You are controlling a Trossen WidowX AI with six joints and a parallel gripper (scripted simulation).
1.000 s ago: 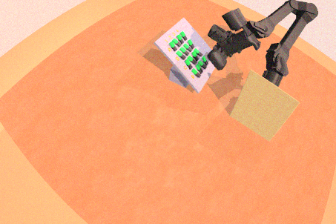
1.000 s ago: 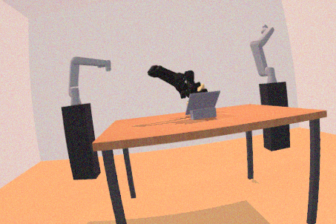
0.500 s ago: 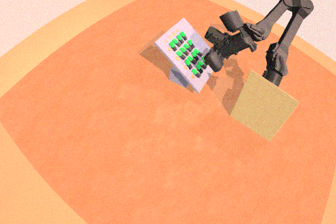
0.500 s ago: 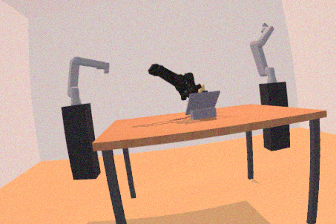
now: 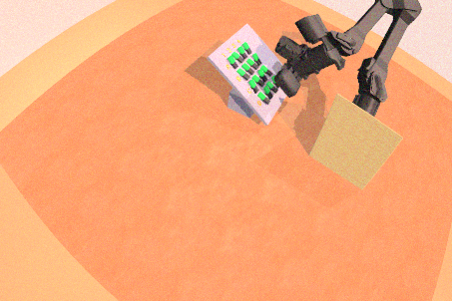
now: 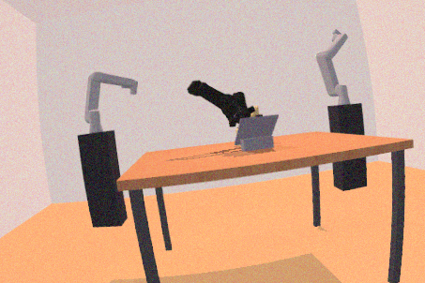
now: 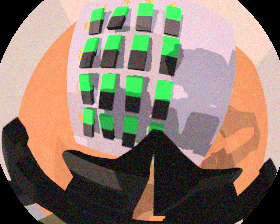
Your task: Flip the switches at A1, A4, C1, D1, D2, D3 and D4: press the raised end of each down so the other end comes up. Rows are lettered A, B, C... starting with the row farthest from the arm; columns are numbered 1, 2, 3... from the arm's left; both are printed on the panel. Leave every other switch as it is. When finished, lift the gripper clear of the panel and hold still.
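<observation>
A tilted pale panel (image 5: 219,56) (image 6: 258,126) (image 7: 204,63) stands on the table and carries a four-by-four grid of green-and-dark rocker switches (image 5: 250,73) (image 7: 127,63). My gripper (image 5: 285,83) (image 7: 156,133) is shut and empty. Its tip is at the panel's near edge, over the row closest to the arm, around the third column in the wrist view. Whether it touches a switch I cannot tell. In the exterior view the panel shows from behind and hides the fingertips; the dark arm (image 6: 220,100) reaches down behind it.
A tan square board raised above the orange table hides the arm's base in the top view. Two grey idle arms on black pedestals (image 6: 100,173) (image 6: 348,141) stand behind the table.
</observation>
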